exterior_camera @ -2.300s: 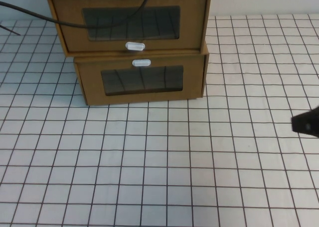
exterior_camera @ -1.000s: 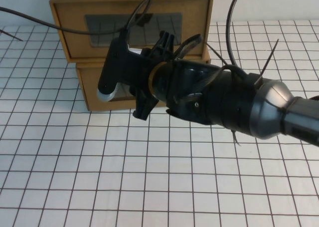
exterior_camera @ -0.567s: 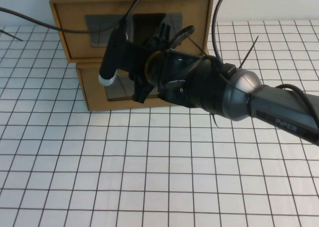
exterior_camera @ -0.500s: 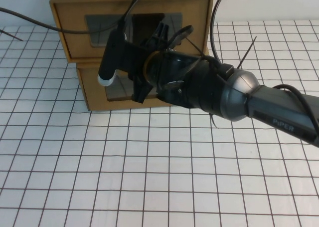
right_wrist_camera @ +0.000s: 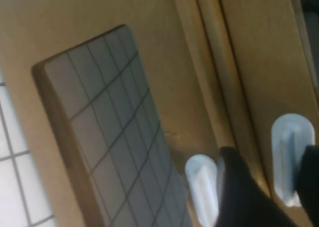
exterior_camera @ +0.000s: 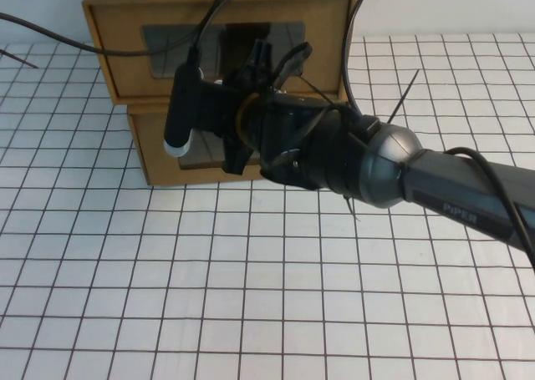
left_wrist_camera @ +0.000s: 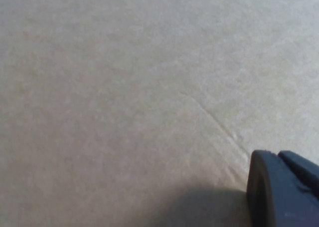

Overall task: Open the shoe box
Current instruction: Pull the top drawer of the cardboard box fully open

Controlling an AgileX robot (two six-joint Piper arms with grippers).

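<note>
Right claw (exterior_camera: pixel 205 153) straddles wide the white handle (right_wrist_camera: pixel 291 157) on the upper brown cardboard shoe box (exterior_camera: pixel 117 54), ready to grip; left claw (left_wrist_camera: pixel 284 187) sits against cardboard, openness unclear.

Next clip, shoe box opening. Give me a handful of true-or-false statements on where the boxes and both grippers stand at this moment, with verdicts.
1. Two cardboard boxes are stacked, the upper box on the lower box. True.
2. The right gripper hovers far from both boxes. False: it is right at the box fronts, jaws open.
3. One of its fingers sits between the lower handle and the upper handle. True.
4. The upper box is pulled wide open. False: both fronts look shut.
5. The left gripper grips a white handle. False: its wrist view shows only plain cardboard close in front of it.
</note>
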